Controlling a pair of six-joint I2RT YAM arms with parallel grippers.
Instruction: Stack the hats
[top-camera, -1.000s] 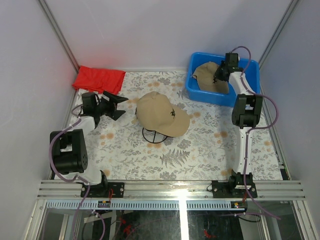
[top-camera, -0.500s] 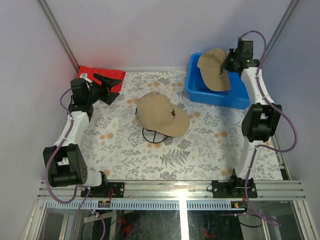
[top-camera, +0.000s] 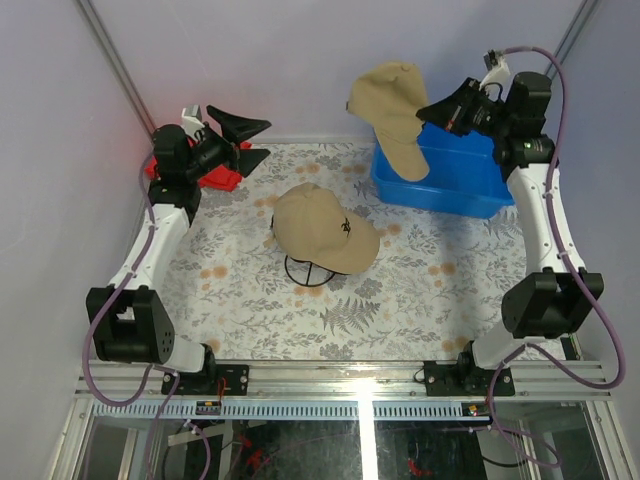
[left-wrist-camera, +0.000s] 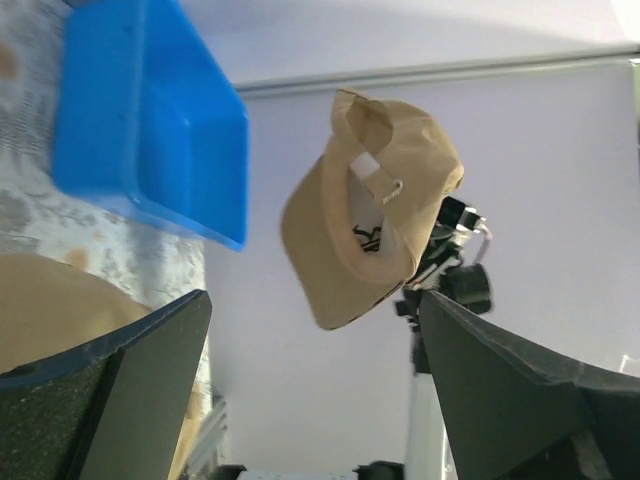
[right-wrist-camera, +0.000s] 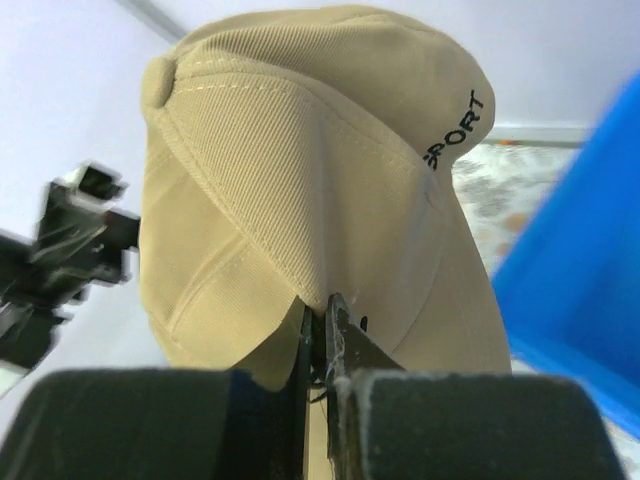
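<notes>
Tan cap (top-camera: 395, 110) hangs in mid-air over the far-left corner of blue bin (top-camera: 450, 185), pinched at its fabric edge by the right pincer (top-camera: 430, 112), whose fingers are pressed tight on the cloth. Cap's long axis runs approx. vertical: crown up, brim drooping twd the bin. Brim tip overlaps the bin rim in the top view; can't tell if they touch. Left wrist view shows its underside w/ the back strap. Right wrist view shows black lettering on the side, partly lost in a fold.

Second tan cap (top-camera: 320, 228) sits at table (top-camera: 430, 290) ctr on a wire stand (top-camera: 305, 272), brim pointing near-right, logo on the front, long axis diagonal from far-left to near-right. Stand is mostly hidden under it; only the lower loops show.

Left pincer (top-camera: 262, 140), raised at far left, fingers spread wide, holds nothing. Red cloth (top-camera: 222, 178) lies behind it, largely blocked from view. Part of the bin's inside is hidden by the hanging cap.
</notes>
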